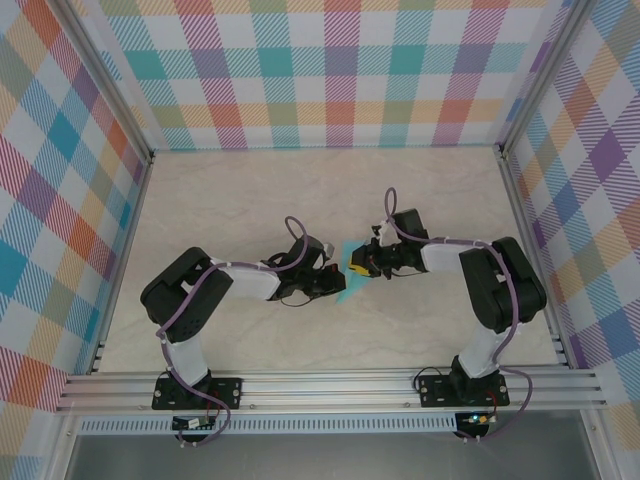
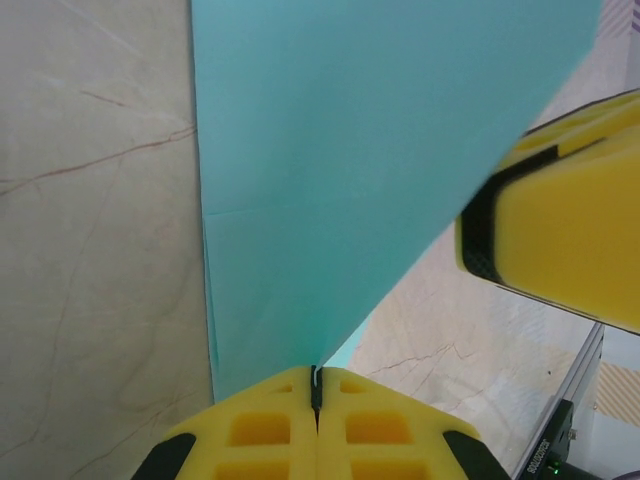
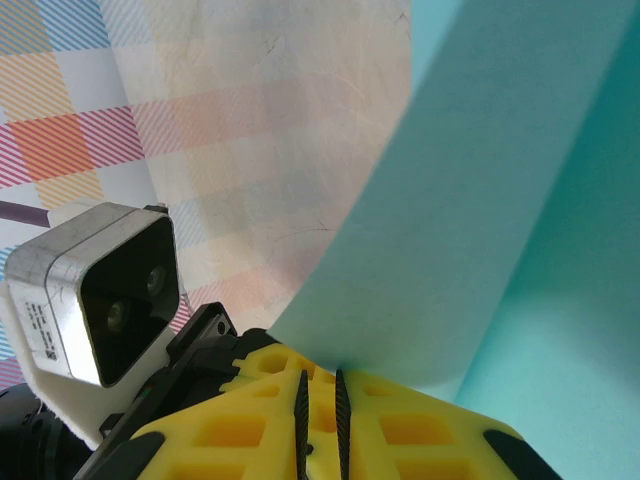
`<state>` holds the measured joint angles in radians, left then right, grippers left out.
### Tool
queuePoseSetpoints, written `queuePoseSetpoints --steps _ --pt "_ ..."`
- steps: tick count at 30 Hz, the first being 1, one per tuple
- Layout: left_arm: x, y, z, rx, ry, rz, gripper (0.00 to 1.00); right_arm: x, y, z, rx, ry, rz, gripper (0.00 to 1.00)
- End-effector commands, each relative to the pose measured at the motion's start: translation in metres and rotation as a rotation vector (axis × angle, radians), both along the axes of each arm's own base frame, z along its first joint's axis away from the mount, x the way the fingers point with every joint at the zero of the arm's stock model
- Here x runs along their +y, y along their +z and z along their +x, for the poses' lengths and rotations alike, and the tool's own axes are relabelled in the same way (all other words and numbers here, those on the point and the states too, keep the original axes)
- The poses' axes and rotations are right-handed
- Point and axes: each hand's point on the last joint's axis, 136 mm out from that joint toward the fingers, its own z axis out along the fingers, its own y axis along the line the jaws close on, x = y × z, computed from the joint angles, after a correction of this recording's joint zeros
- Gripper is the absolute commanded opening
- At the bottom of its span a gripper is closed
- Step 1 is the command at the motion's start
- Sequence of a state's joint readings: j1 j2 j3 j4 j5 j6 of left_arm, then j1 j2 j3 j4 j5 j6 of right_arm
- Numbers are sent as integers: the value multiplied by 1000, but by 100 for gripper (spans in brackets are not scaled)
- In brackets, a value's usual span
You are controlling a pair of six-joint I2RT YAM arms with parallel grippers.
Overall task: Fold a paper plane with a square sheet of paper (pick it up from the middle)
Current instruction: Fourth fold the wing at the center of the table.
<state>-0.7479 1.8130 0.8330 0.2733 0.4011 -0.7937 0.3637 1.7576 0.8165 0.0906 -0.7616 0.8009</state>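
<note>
The square sheet of paper (image 1: pixel 343 292) is light turquoise and is held between the two arms at mid-table, partly hidden under them. In the left wrist view the paper (image 2: pixel 350 150) rises from my left gripper (image 2: pixel 316 375), which is shut on its lower edge, with a faint crease across it. In the right wrist view a curled flap of the paper (image 3: pixel 480 200) comes down into the tips of my right gripper (image 3: pixel 320 375), whose jaws stand nearly together on that edge. From above, the left gripper (image 1: pixel 333 281) and right gripper (image 1: pixel 361 264) face each other closely.
The beige marbled tabletop (image 1: pixel 250 200) lies below, with checked walls (image 1: pixel 330 70) on three sides and an aluminium rail (image 1: pixel 330 385) in front. The right gripper's yellow finger (image 2: pixel 560 220) sits close beside the paper in the left wrist view. The left wrist camera (image 3: pixel 100 290) is near the right fingers.
</note>
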Motion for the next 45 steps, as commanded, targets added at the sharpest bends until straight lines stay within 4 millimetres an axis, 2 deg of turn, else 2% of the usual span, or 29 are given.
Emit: queuePoseSetpoints --steps 1,8,11,14,24,35,40,45 --pt "3 -9 -2 25 -5 -3 0 8 4 11 -15 5 26 17" --pt "12 -16 -2 30 25 24 1 8 -11 19 6 -14 -3 16" --pt "15 -15 -4 25 23 36 13 8 -14 20 9 -11 -9 16" --pt "17 -15 -7 25 12 46 18 8 -16 20 12 -9 -17 16" --pt "26 -14 -15 10 -19 91 23 7 -21 20 27 -14 -27 15" --pt "28 -21 -15 2 -41 139 11 8 -19 21 26 -14 -24 14" --pt "24 -18 -14 5 -54 119 1 7 -19 21 22 -13 -29 14" --pt "23 -18 -13 38 -32 55 0 8 -12 22 7 -11 -17 15"
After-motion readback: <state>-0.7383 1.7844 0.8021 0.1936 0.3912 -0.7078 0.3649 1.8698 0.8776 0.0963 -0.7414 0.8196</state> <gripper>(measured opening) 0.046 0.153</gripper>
